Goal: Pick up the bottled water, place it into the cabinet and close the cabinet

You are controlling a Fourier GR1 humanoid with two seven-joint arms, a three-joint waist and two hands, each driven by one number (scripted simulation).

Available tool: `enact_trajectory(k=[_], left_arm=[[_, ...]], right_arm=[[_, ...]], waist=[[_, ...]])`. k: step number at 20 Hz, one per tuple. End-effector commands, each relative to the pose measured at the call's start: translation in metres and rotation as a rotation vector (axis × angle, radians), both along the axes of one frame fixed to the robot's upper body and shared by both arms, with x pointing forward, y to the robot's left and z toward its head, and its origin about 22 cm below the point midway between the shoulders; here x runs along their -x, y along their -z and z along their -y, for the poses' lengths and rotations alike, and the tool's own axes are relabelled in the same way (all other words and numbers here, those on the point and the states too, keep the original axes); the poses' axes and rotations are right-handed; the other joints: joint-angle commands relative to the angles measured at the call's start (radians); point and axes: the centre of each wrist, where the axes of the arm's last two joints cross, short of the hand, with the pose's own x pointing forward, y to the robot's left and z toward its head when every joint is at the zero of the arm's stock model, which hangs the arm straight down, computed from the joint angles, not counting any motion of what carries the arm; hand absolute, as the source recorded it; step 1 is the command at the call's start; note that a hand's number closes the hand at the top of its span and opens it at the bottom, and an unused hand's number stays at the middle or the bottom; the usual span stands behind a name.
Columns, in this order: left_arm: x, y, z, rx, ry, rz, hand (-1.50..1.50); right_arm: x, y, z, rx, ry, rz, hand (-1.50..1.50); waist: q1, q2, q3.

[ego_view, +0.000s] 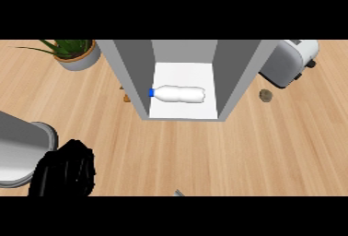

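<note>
Bottled water (179,93), one clear plastic bottle with a blue cap, lies on its side on the white floor inside the grey open cabinet (234,69) in the upper middle of the frame, with the cap pointing to the left and almost touching the left wall. No hand is holding it, so I judge that the placing is done and only the closing is left. The door itself I cannot find clearly in the head view, so I cannot say where it must be pushed. A risk from here is that the bottle, being round and lying down, may roll toward the open front if the cabinet is shaken, and then the door could catch on it. The black left hand (65,169) is at the lower left of the frame; its fingers look curled and it holds nothing. A sweep from there toward the cabinet could go wide and knock the box instead of the door. The right hand does not show. Around the cabinet I count one green plant in a grey pot (73,53) at the upper left, one white toaster (292,62) at the upper right, and one small round brownish object (266,95) just under it on the wooden counter (224,156).
</note>
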Motion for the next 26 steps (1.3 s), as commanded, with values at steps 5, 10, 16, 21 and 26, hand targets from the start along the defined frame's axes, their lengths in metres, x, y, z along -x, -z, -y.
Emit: enact_trajectory(k=[5, 10, 16, 21, 26], left_arm=[[0.017, 0.003, -0.029, -0.015, -0.024, 0.01, 1.5], [0.019, -0.009, -0.05, -0.009, 0.003, -0.007, 1.5], [0.023, -0.012, -0.066, -0.024, 0.004, 0.003, 1.5], [0.04, -0.007, -0.075, -0.023, 0.001, 0.003, 1.5], [0.049, -0.015, -0.088, -0.027, -0.002, 0.005, 1.5]], right_arm=[[-0.023, -0.008, -0.06, -0.035, 0.037, 0.085, 1.5], [-0.051, -0.021, -0.058, -0.069, 0.148, 0.037, 1.5], [-0.122, -0.032, -0.061, -0.15, 0.217, -0.087, 1.5], [-0.182, -0.012, -0.051, -0.145, 0.17, -0.196, 1.5], [-0.231, -0.005, -0.026, -0.122, 0.16, -0.214, 1.5]], waist=[[0.014, 0.003, -0.002], [0.031, 0.008, -0.002], [0.035, 0.017, 0.001], [0.028, 0.017, 0.002], [0.01, 0.01, 0.002]])
